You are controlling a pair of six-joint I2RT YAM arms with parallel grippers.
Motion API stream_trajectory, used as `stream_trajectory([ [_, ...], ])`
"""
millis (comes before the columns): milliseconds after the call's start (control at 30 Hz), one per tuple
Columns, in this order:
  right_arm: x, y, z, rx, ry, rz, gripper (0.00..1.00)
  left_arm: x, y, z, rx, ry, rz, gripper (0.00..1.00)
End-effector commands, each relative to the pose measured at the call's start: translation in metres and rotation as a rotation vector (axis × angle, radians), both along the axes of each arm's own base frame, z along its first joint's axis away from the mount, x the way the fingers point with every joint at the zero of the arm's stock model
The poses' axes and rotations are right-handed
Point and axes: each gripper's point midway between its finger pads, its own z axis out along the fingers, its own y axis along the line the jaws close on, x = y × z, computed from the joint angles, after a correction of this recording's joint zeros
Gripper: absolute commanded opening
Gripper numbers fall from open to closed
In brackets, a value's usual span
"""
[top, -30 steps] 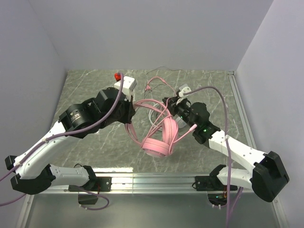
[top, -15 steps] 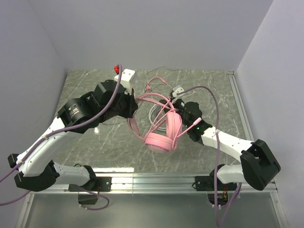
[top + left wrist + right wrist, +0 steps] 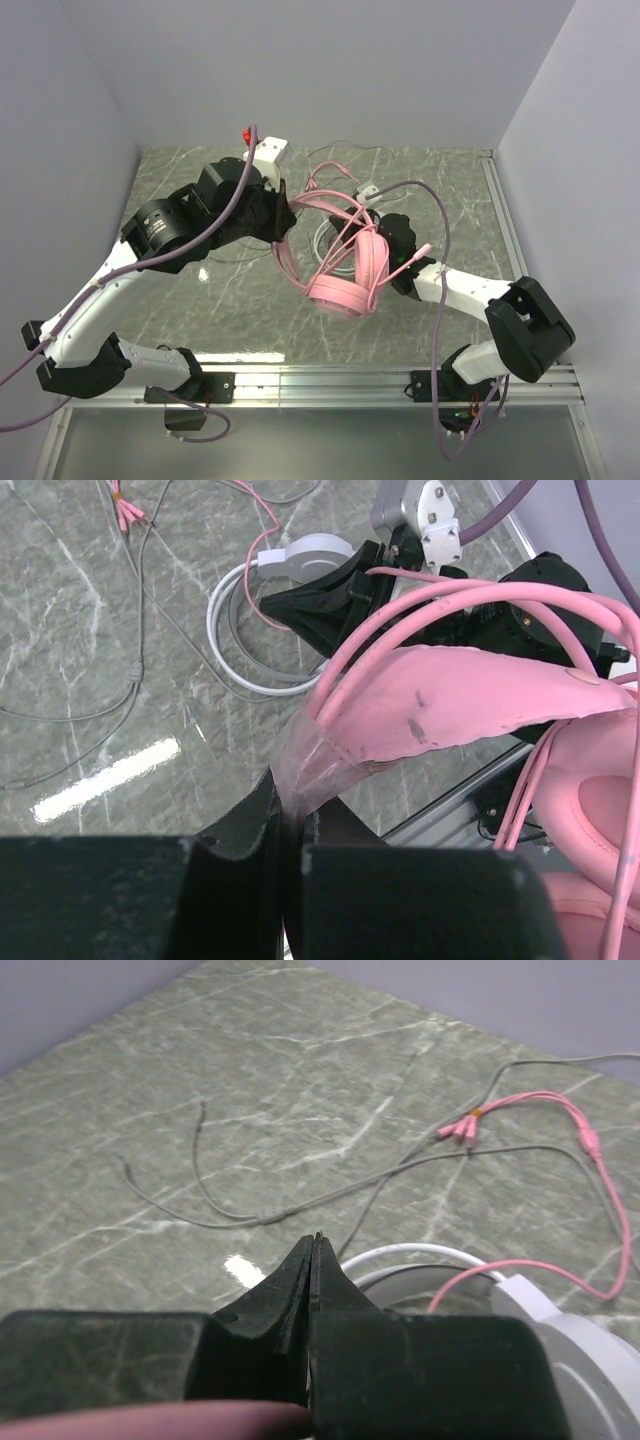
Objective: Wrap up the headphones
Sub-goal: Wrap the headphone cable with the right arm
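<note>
Pink headphones (image 3: pixel 348 282) held up over the marble table (image 3: pixel 240 320).
The left gripper (image 3: pixel 290 815) pinches their pink headband. The right gripper (image 3: pixel 313 1260) is close by, its fingers pressed together. The white headphones (image 3: pixel 305 555) lie flat on the table below.

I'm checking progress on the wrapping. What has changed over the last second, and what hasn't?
The right gripper closed its jaws, which are now shut with nothing showing between their tips. Its arm folded in toward the left. The pink headphones shifted slightly right and away from the bases. The left gripper kept its clamp on them. The white headphones stayed on the table.
</note>
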Motion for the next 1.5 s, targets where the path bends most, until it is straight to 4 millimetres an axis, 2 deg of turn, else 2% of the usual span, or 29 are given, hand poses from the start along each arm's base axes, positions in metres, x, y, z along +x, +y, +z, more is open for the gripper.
stream_trajectory([
  [0, -0.001, 0.009, 0.012, 0.087, 0.005, 0.040, 0.00, -0.003, -0.017, 0.067, -0.255, -0.091, -0.034, 0.00],
  [133, -0.021, 0.020, 0.007, 0.156, 0.063, 0.132, 0.00, 0.011, -0.015, 0.072, -0.302, -0.111, 0.028, 0.00],
  [300, -0.043, 0.025, 0.007, 0.242, 0.147, 0.200, 0.00, 0.039, -0.011, 0.069, -0.396, -0.099, 0.118, 0.00],
  [467, -0.063, 0.043, -0.001, 0.242, 0.260, 0.295, 0.00, 0.059, -0.008, 0.069, -0.534, -0.099, 0.168, 0.00],
  [600, -0.080, 0.053, -0.006, 0.242, 0.285, 0.332, 0.00, 0.084, 0.003, 0.075, -0.615, -0.105, 0.261, 0.00],
  [800, -0.105, 0.067, -0.017, 0.251, 0.325, 0.395, 0.00, 0.100, 0.016, 0.076, -0.715, -0.124, 0.335, 0.00],
  [1033, -0.126, 0.077, -0.023, 0.274, 0.350, 0.447, 0.00, 0.113, 0.031, 0.067, -0.733, -0.140, 0.425, 0.00],
  [1133, -0.132, 0.079, -0.024, 0.297, 0.367, 0.470, 0.01, 0.112, 0.037, 0.074, -0.769, -0.157, 0.431, 0.00],
  [1267, -0.127, 0.076, -0.027, 0.296, 0.379, 0.431, 0.01, 0.106, 0.036, 0.082, -0.778, -0.154, 0.400, 0.00],
  [1467, -0.116, 0.074, -0.012, 0.297, 0.354, 0.395, 0.02, 0.092, 0.045, 0.092, -0.790, -0.176, 0.389, 0.00],
])
